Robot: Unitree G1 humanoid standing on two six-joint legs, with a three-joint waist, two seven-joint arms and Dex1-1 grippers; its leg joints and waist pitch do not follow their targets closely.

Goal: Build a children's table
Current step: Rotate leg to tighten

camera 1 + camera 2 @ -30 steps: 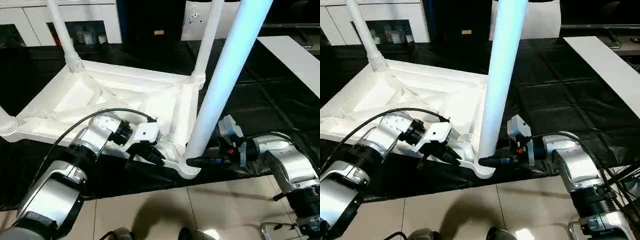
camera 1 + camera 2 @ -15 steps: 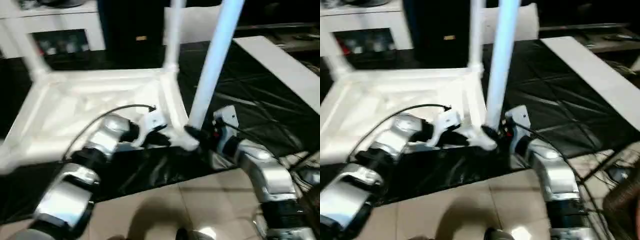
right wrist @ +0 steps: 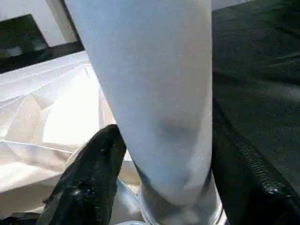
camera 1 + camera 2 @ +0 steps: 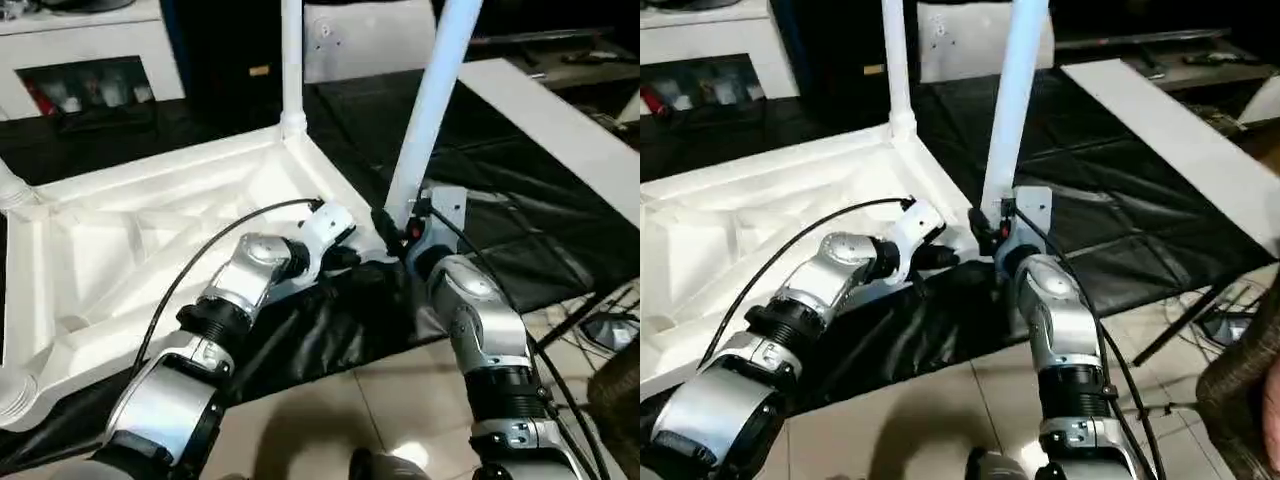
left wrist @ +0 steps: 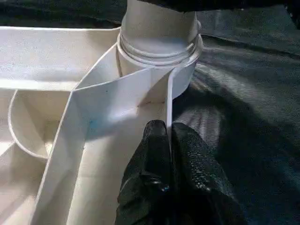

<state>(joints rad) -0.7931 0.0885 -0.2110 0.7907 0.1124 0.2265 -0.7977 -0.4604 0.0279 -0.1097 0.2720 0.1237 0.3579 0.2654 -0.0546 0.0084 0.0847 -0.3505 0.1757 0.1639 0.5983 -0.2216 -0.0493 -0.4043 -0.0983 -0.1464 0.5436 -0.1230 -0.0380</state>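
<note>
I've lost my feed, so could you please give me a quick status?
Left end effector shut on white plastic tabletop's rim. Right end effector around white tapered leg, seated in corner socket. Nothing obstructing.

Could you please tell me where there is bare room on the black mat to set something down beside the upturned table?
Bare black mat lies between the table top and the flat white panel; more lies between the far leg and the near leg. The near corner is crowded: the left claw pinches a rib there, and the right claw straddles the near leg.
</note>
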